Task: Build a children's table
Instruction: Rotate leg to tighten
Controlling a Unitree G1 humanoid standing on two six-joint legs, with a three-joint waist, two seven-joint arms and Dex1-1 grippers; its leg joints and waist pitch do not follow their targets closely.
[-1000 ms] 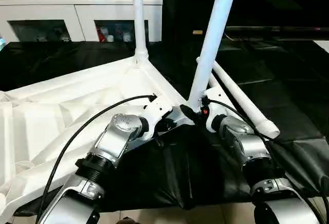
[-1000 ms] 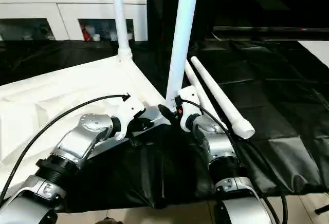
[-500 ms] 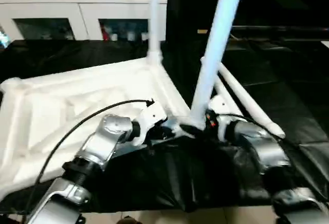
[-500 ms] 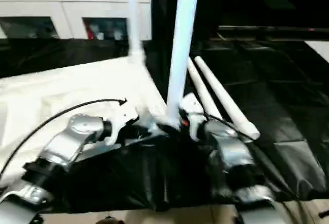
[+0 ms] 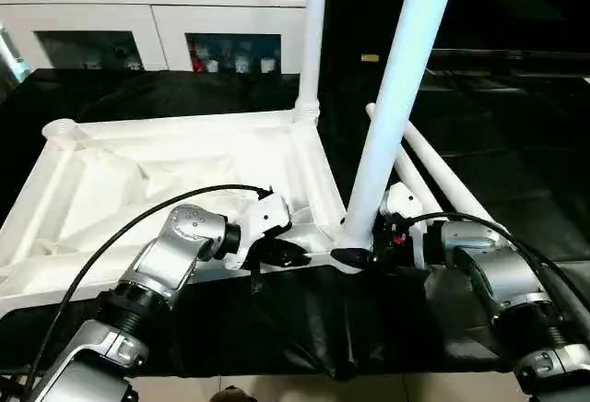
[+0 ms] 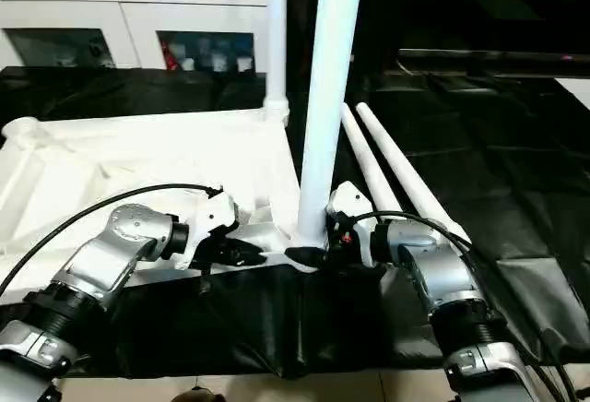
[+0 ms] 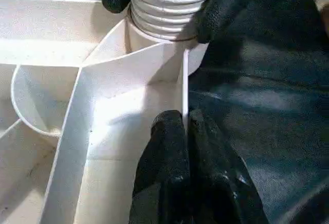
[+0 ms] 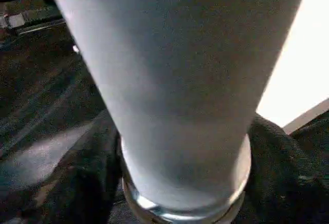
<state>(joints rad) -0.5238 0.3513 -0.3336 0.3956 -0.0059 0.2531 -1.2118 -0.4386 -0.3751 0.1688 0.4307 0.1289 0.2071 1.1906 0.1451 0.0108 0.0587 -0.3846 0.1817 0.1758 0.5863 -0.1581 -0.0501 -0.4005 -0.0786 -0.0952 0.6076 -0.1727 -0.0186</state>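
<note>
Second leg going into the near corner; two legs left on the mat.

I have the table top (image 5: pixel 175 158) lying upside down on the black mat (image 5: pixel 516 135), with one leg (image 5: pixel 312 33) standing upright in its far corner socket. My right gripper (image 6: pixel 313 256) wraps the base of a second leg (image 5: pixel 398 88), its black fingers (image 7: pixel 226 3) on either side of the ribbed end right at the near corner socket; I judge it seated or nearly so, slightly tilted, and can't tell if it is fully home. My left gripper (image 7: pixel 186 131) is pinched closed on the top's thin raised rim (image 7: pixel 184 88) just beside that socket, steadying it. Two loose legs (image 6: pixel 396 167) lie side by side on the mat beyond my right arm. The empty corner socket (image 5: pixel 59 129) at far left awaits one of them; roughly halfway, by my reckoning.
</note>
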